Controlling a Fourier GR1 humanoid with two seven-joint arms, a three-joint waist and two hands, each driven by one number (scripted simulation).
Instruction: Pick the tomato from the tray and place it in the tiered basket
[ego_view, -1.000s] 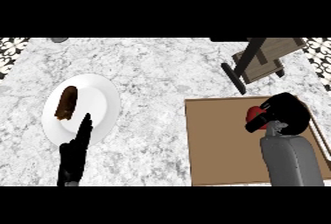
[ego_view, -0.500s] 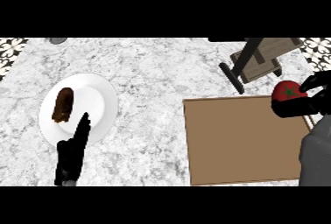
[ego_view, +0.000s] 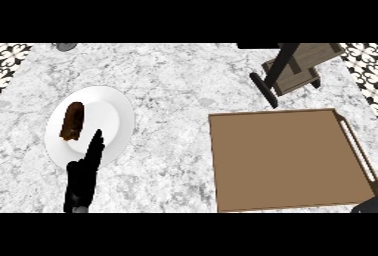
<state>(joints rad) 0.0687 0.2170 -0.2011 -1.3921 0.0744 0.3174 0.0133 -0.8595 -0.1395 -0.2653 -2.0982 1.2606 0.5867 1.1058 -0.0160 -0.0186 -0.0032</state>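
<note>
Head view is looking pretty different from a second ago. Back then the right hand was sitting over the tray with the tomato wrapped in its fingers, and half a second ago it was sliding off toward the right edge near the tiered basket. Now both the right hand and the tomato are sitting out of view, so I can't tell where the tomato is or what those fingers are doing. The only thing showing at the bottom right corner is a dark scrap, and I can't tell what it is.

The left hand is staying put at the lower left, fingers released and straight, pointing up with the tips lying over the lower edge of the white plate.

The desk is showing a grey-white marble top, with patterned floor tile peeking in at the upper corners. A small dark object is getting cut off at the top edge, too cropped to name.

Containers: the plate is carrying a brown oblong piece of food on its left half. The tray is lying flat at the right, only bare brown bottom showing, with a pale handle along its right side. The tiered basket is standing just beyond the tray's far edge, dark frame with wooden shelves, and I can't tell whether anything is sitting in it.
</note>
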